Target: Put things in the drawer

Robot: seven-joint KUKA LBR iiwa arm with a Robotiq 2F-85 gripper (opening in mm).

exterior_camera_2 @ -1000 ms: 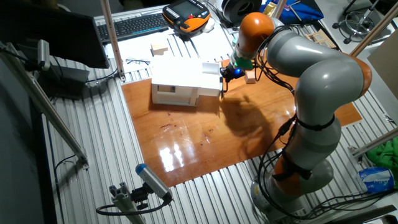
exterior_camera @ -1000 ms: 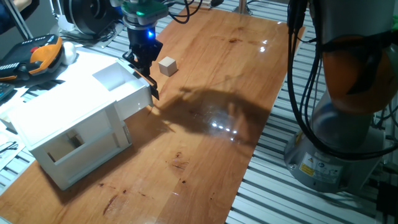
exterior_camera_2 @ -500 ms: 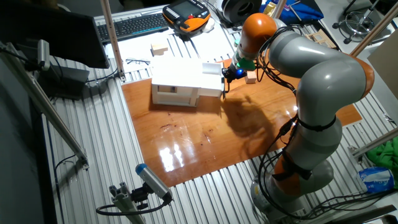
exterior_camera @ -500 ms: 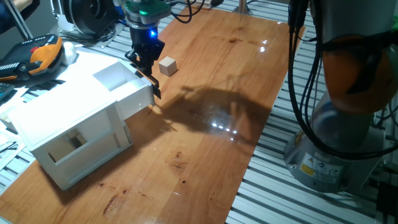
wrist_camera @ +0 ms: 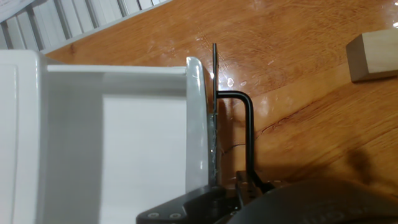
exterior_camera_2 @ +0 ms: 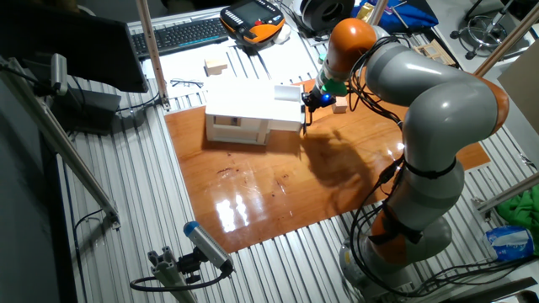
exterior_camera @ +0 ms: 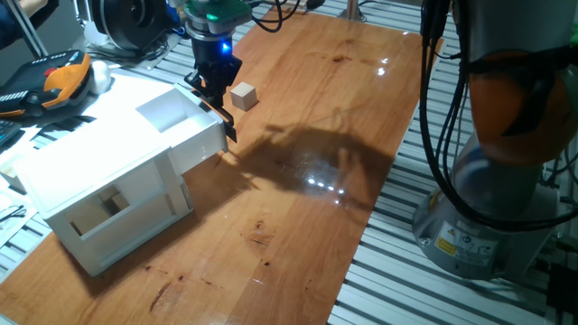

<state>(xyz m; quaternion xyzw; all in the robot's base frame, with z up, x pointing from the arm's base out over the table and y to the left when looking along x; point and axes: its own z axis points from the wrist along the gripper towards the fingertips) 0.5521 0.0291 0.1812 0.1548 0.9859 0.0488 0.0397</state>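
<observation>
Drawer (exterior_camera: 172, 117) stands open, empty; tool (exterior_camera: 217, 86) at its black handle (wrist_camera: 247, 134), jaws closed on it. Cube (exterior_camera: 243, 96) sits on bench (exterior_camera: 361, 117) just beside. Likely next: leave handle, go to cube.

The arm (exterior_camera_2: 438, 118) has glossy grey rounded links with orange joints, black cables alongside, and a blue-lit black gripper (exterior_camera: 217, 77).

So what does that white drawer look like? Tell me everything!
The drawer is a white, smooth box-shaped tray, slid out from the top of the white cabinet. Nothing is seen inside it. A thin black bar handle sits on its front. The gripper is at that handle. The little wooden cube lies on the table beside it, not touching.
</observation>
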